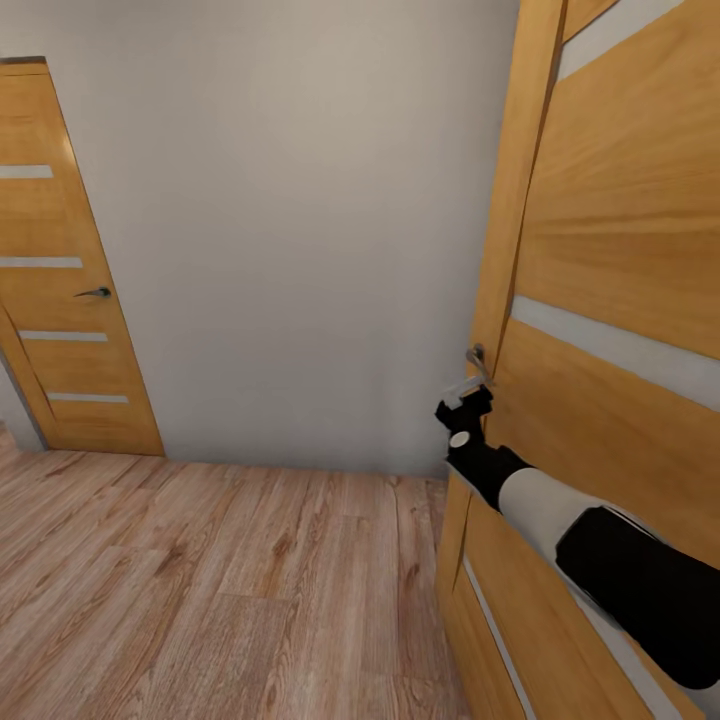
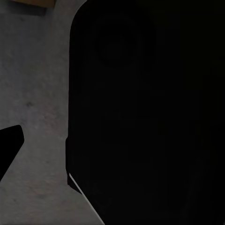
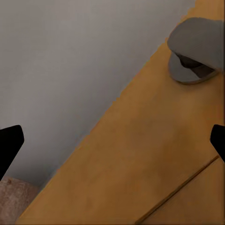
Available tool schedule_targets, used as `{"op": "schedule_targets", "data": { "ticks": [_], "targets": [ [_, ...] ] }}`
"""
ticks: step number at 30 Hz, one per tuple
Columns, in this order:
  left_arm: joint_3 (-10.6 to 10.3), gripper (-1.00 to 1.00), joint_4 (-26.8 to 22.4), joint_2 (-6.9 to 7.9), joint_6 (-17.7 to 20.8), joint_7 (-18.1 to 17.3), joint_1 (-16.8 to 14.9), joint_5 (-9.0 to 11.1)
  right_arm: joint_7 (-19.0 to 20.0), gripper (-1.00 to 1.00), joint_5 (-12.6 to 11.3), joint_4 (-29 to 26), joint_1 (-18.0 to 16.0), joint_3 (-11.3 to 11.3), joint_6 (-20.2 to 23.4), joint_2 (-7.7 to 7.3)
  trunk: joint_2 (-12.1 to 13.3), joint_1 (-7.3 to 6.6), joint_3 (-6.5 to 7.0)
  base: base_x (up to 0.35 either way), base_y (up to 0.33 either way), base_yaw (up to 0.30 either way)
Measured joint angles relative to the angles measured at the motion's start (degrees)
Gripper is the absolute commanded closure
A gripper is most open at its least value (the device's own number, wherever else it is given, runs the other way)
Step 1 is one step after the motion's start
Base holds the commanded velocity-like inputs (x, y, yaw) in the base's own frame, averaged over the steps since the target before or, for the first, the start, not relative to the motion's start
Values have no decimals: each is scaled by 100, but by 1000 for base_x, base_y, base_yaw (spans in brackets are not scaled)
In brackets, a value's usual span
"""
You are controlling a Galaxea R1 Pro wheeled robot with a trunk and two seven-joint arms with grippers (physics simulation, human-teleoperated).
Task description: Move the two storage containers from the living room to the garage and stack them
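At the edge of a wooden door (image 1: 610, 400) on the robot's right, the right gripper (image 1: 468, 400) is raised to the grey door handle (image 1: 477, 357), its dark fingertips (image 3: 9, 145) spread wide with nothing between them. In the right wrist view the handle (image 3: 197, 51) lies ahead on the door's face. Beyond stand a pale grey wall (image 1: 300, 230), a second door (image 1: 60, 290) and wood plank floor (image 1: 220, 590). I cannot tell the left gripper's state.
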Motion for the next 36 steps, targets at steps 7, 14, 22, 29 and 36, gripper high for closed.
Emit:
{"op": "schedule_targets", "data": {
  "ticks": [7, 14, 22, 29, 36],
  "targets": [
    [0, -100, 0, 0, 0, 0, 0, 1, 9, -100, -14, 0, 1, -9, 4, -196, 0, 0, 0, 0, 0, 0],
    [-1, -100, 1, 0, 0, 0, -1, 1, 14, -100, -11, 5, -3, 51, 6, -553, 0, 0, 0, 0, 0, 0],
    [4, -100, 2, 0, -1, 0, -1, 1, 19, -100, -7, 2, -1, 71, 12, -845, 0, 0, 0, 0, 0, 0],
    [6, -100, 2, 0, -1, 0, -1, 1, 25, -100, -3, 0, -1, 94, 11, -933, 0, 0, 0, 0, 0, 0],
    [7, -100, 2, 0, -1, 0, -1, 1, 25, -100, -25, 0, -1, -73, 7, -1128, 0, 0, 0, 0, 0, 0]
  ]
}}
